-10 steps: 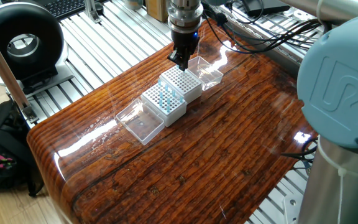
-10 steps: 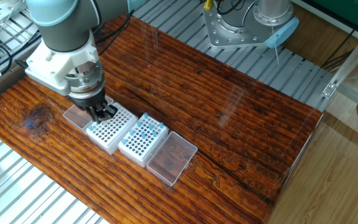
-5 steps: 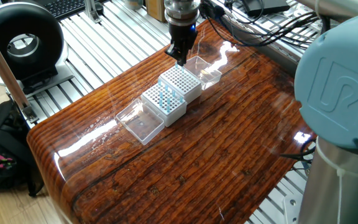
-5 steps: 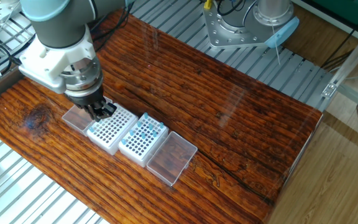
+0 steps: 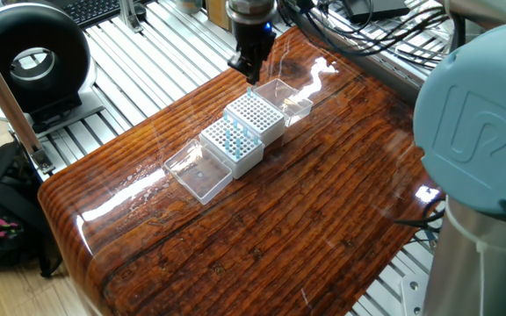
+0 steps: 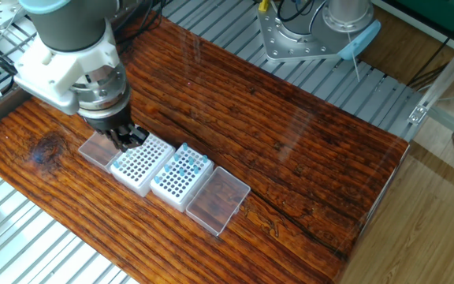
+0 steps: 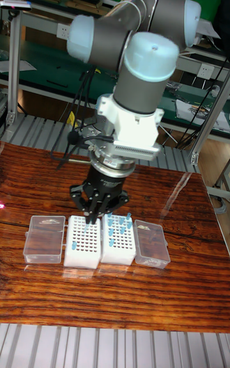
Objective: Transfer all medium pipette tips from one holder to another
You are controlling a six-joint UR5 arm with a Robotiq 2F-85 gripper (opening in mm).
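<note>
Left lid: clear, flat on the table, beside my target rack.
Receiving holder: mostly bare holes; one or two blue tips at most.
My gripper: hovering above this rack's corner, fingers drawn narrow; I cannot tell whether a tip is pinched.
Source holder: medium pipette tips stand here, nearly all untransferred.
Right lid: clear, beside the source.
Progress: barely begun, I judge.

The glossy wooden table carries two white tip holders side by side, flanked by two clear lids.
</note>
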